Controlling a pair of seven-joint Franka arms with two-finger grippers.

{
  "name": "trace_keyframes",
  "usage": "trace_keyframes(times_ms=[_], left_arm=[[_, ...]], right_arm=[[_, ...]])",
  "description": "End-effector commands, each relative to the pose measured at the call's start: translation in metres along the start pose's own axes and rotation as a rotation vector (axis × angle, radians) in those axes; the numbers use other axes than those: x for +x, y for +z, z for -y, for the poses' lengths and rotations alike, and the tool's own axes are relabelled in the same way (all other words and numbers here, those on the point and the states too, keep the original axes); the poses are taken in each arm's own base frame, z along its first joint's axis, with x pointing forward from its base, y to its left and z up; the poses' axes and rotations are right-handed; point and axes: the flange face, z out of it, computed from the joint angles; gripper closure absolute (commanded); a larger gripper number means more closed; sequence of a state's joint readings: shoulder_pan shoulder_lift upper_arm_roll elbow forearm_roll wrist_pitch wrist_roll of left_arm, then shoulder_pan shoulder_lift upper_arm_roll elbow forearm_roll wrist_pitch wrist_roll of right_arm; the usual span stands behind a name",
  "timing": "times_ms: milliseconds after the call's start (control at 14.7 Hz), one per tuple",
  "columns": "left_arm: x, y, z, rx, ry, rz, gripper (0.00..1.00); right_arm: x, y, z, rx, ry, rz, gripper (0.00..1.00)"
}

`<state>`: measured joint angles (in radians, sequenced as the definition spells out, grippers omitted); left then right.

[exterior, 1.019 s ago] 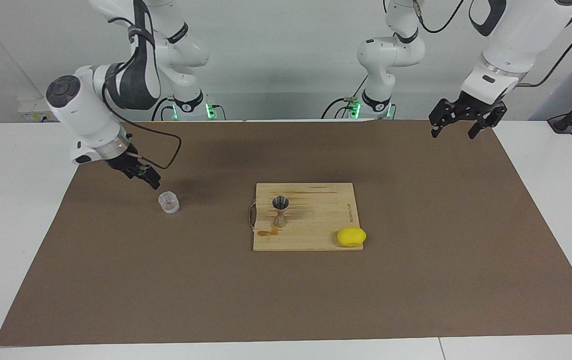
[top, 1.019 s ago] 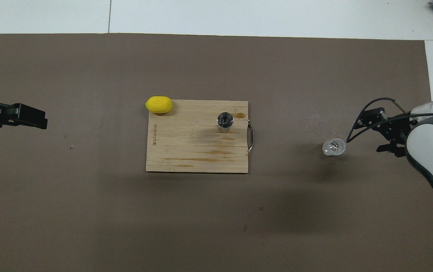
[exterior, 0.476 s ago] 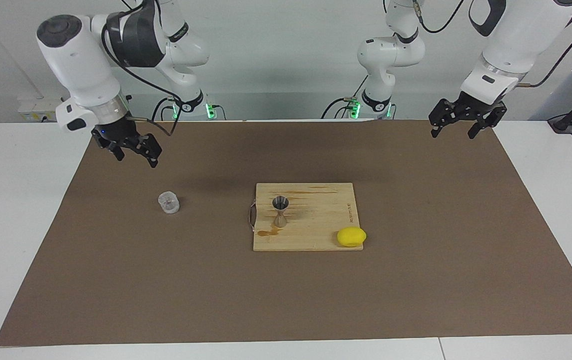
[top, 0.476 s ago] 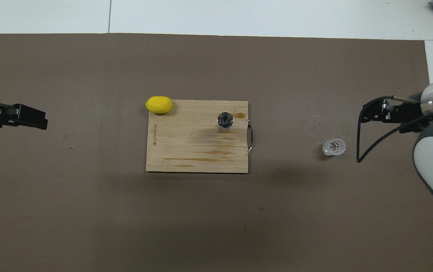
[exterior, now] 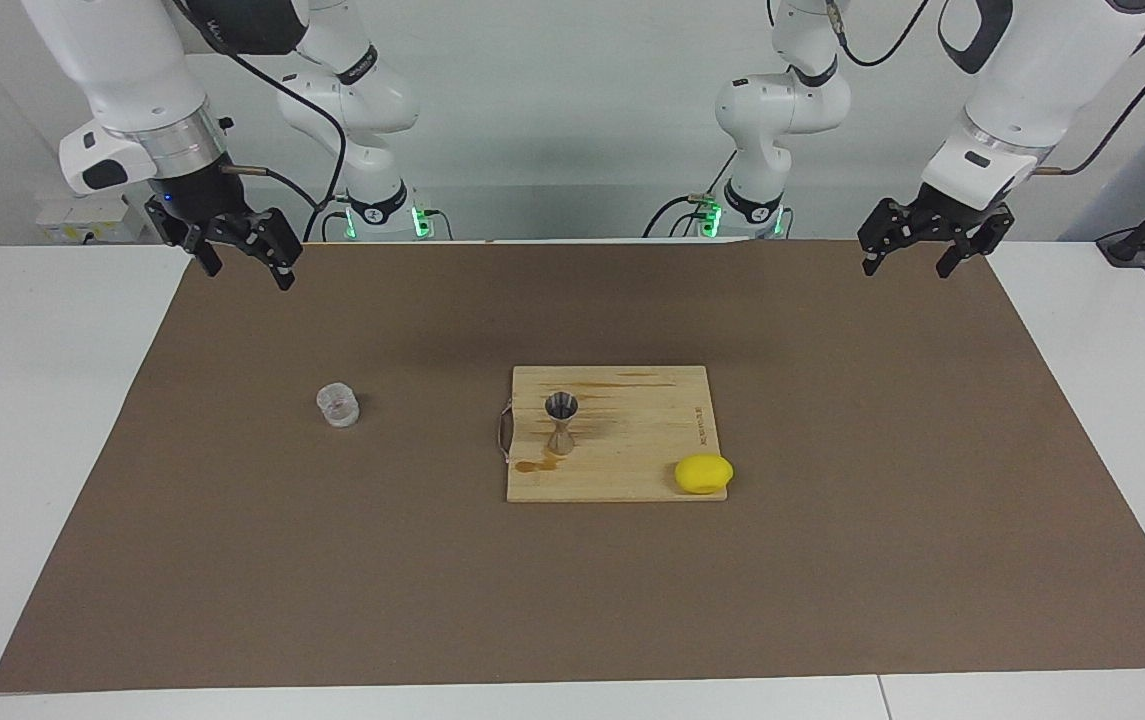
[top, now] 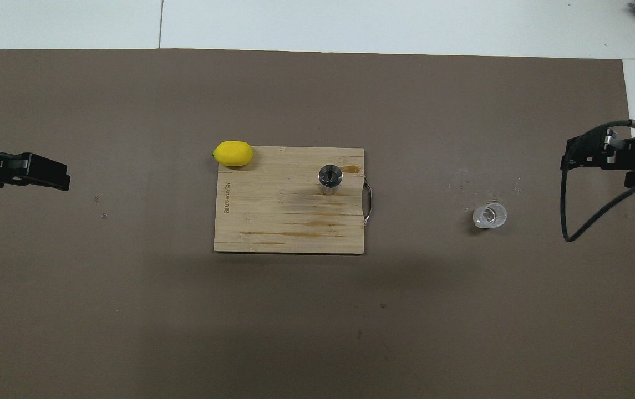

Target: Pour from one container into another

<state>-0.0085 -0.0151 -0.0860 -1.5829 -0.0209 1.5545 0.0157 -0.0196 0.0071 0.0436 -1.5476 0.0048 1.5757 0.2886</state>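
Observation:
The small clear cup [exterior: 338, 405] stands upright on the brown mat toward the right arm's end of the table; it also shows in the overhead view [top: 489, 215]. The silver hourglass jigger [exterior: 561, 422] stands upright on the wooden cutting board [exterior: 632, 470], near its handle end, and shows from above [top: 330, 178]. My right gripper [exterior: 244, 266] is open and empty, raised high over the mat at the right arm's end, well apart from the cup. My left gripper [exterior: 907, 264] is open and empty, waiting raised over the mat at the left arm's end.
A yellow lemon [exterior: 703, 473] rests at the board's corner farthest from the robots, toward the left arm's end. A brown wet stain [exterior: 530, 465] lies on the board beside the jigger. The brown mat [exterior: 232, 560] covers most of the white table.
My right gripper has risen higher over the mat. The cup, the jigger and the left arm have not moved.

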Motion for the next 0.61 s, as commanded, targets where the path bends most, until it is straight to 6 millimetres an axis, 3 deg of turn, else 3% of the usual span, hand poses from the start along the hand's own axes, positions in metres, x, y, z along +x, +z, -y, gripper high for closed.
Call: trace_keyframes(times_ms=[0, 136, 544], left_arm=[[-0.01, -0.001, 0.002, 0.005, -0.002, 0.001, 0.0], [-0.01, -0.001, 0.002, 0.005, -0.002, 0.001, 0.0], [-0.01, -0.001, 0.002, 0.005, -0.002, 0.001, 0.0]], right_arm=[[-0.002, 0.011, -0.005, -0.029, -0.042, 0.047, 0.0], [-0.013, 0.018, -0.006, -0.037, -0.043, 0.072, 0.0], [-0.025, 0.02, -0.005, -0.04, -0.053, 0.081, 0.0]])
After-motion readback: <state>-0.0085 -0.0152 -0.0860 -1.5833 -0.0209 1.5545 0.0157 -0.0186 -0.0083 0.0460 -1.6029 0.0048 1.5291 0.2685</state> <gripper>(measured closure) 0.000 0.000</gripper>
